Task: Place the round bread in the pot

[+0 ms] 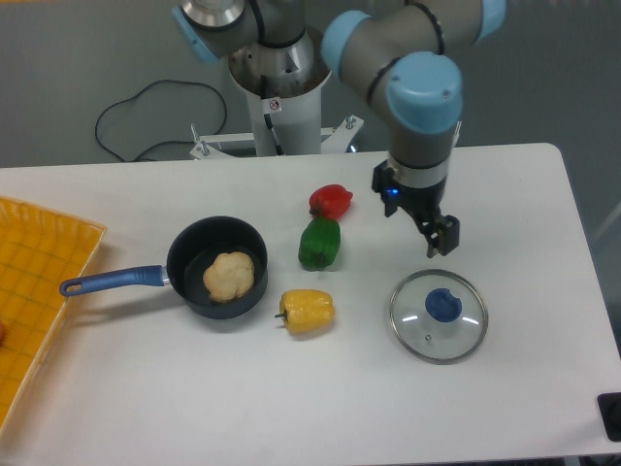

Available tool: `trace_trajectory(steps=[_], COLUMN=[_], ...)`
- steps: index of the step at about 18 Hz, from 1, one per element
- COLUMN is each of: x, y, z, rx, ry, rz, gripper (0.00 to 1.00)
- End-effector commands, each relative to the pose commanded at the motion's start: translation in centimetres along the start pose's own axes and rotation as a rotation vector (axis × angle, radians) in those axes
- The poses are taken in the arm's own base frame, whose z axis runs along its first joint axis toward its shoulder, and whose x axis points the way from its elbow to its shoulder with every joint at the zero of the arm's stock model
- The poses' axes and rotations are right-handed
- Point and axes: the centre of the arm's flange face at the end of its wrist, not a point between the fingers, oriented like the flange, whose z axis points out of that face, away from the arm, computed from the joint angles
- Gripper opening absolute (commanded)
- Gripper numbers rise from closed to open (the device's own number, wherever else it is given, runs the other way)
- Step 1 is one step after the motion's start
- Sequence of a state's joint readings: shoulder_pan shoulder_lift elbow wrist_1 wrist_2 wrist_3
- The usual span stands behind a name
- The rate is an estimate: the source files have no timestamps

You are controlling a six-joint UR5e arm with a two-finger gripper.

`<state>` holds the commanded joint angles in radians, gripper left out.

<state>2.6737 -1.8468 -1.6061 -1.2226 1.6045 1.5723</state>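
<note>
The round bread [229,276], a pale tan bumpy bun, lies flat inside the dark blue pot [190,245] at the table's left-middle. The pot's long blue handle [112,282] points left. My gripper [440,239] hangs at the right, far from the pot, high above the table near the far edge of the glass lid. Its jaws stand apart and hold nothing.
A round glass lid with a blue knob [439,316] lies on the table at the right. A red pepper [331,201], a green pepper [320,243] and a yellow pepper [309,311] sit between pot and lid. A yellow tray [39,291] lies at the left edge.
</note>
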Motion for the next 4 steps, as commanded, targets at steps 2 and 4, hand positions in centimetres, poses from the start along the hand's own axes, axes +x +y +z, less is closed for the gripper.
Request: trace_trajectory(steps=[2,4], x=[-0.31,-0.55], y=[0.03,0.12], z=[0.50,0.41], rx=[0.005,0.014], ry=[0.002,-0.001], rz=[-0.003,-0.006], gripper=[1.00,1.00])
